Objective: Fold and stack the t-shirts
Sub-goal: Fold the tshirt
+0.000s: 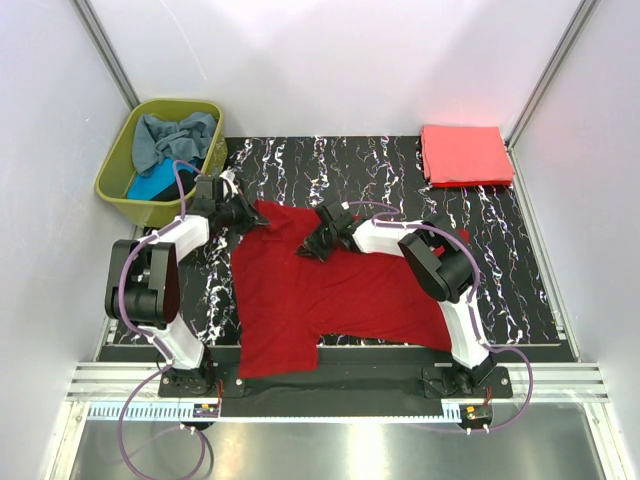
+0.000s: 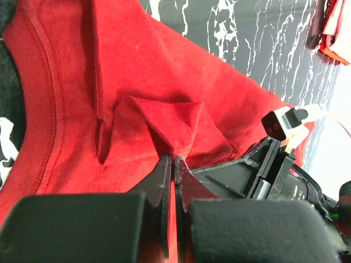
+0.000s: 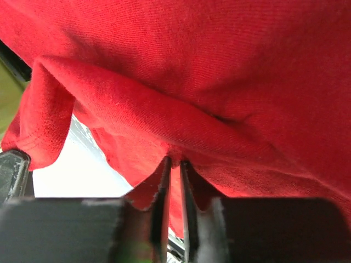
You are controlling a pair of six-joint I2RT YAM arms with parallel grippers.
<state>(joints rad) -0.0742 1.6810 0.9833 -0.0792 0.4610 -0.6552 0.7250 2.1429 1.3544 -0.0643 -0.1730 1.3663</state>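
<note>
The soft dark red t-shirt (image 1: 320,300) lies rumpled mid-desk (image 1: 520,280), a black, white-veined surface. The left claw (image 2: 173,163) pinches a peaked fold at the shirt's far-left edge. The right claw (image 3: 174,164) pinches a rounded ridge of the same cloth.

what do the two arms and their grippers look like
The left arm and right arm are alike: white shells between bulky black joints, with a thin purple cable looping along each. The left gripper and right gripper are black, with thin flat fingers that taper to the tips.
</note>
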